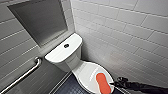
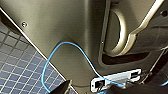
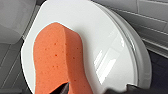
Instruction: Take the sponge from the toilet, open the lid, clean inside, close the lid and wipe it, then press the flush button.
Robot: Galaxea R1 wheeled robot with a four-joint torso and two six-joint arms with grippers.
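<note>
The white toilet (image 1: pixel 72 53) stands in a tiled corner with its lid (image 1: pixel 86 72) shut. The dark round flush button (image 1: pixel 66 45) sits in the middle of the tank top. The orange-red sponge (image 1: pixel 103 83) lies flat on the front half of the lid. My right gripper (image 1: pixel 114 84) comes in from the right, close beside the sponge and low over the lid. In the right wrist view the sponge (image 3: pixel 57 62) lies on the glossy lid (image 3: pixel 105 37), and the right gripper (image 3: pixel 98 89) stands open with one dark fingertip (image 3: pixel 64 88) at the sponge's near end. Nothing is held.
A steel grab bar (image 1: pixel 23 73) runs along the left wall below a recessed niche (image 1: pixel 40 20). White tiled walls close in behind and to the right. Dark small-tiled floor (image 1: pixel 66 87) lies left of the bowl. The left wrist view shows a grey robot panel, a blue cable (image 2: pixel 72 46) and floor tiles (image 2: pixel 17 65).
</note>
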